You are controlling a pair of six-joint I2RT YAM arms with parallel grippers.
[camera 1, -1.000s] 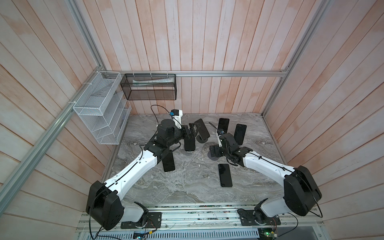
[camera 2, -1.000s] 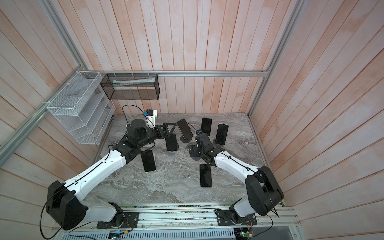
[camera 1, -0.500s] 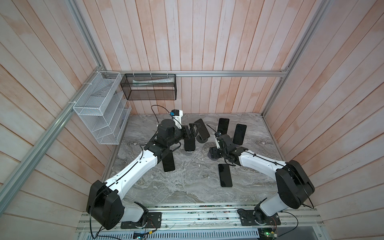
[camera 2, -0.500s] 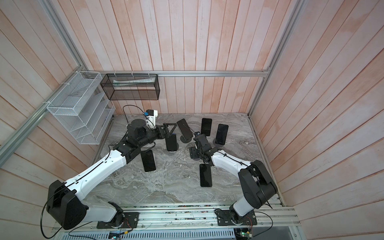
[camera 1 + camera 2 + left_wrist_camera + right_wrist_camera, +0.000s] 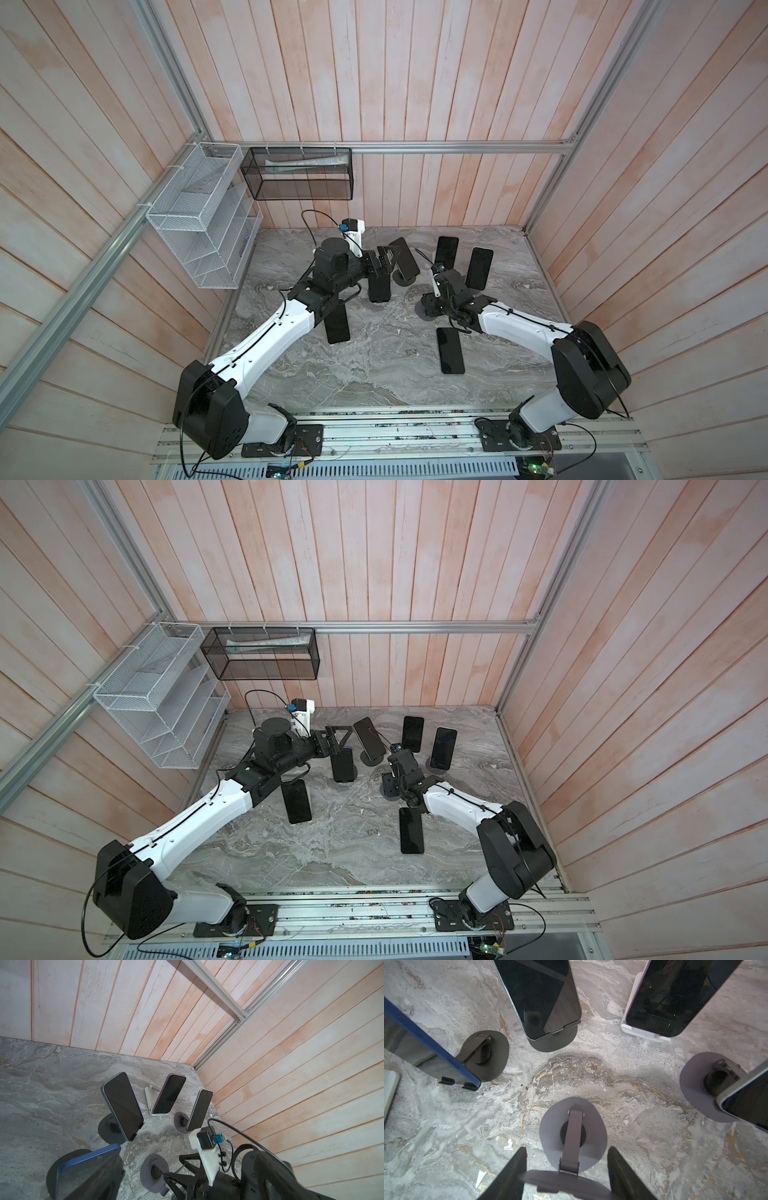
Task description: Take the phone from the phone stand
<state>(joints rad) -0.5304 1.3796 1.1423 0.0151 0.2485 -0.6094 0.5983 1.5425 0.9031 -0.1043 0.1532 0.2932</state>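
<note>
A big grey marble table (image 5: 374,386) fills the floor of a box with wooden walls. Two long white and black robot arms reach over it, the left arm (image 5: 274,336) and the right arm (image 5: 523,328). A white wire shelf (image 5: 199,232) hangs on the left wall. A black mesh basket (image 5: 299,178) hangs on the back wall beside it.

Two black flat phones lie on the table. One (image 5: 336,328) is partly under the left arm and one (image 5: 449,350) is just beside the right arm.

The phone with the blue edge (image 5: 343,766) leans on its dark round stand (image 5: 492,1051), a bit left of the middle of the table. Three more phones lean on stands nearer the back wall: a dark-edged phone (image 5: 122,1105), a purple-edged phone (image 5: 169,1093) on a white stand (image 5: 149,1097), and a white-edged phone (image 5: 199,1109).

The left gripper (image 5: 386,262) is right at the top end of the phone with the blue edge. Its jaws are spread wide. I cannot tell if they touch the phone.

The right gripper (image 5: 567,1148) sits low over a grey round stand (image 5: 593,1126) with a thin arm and a flat top plate (image 5: 560,1184). One of its black fingers (image 5: 512,1174) is on each side of that plate, very close to its edges. I cannot tell if they squeeze it.
</note>
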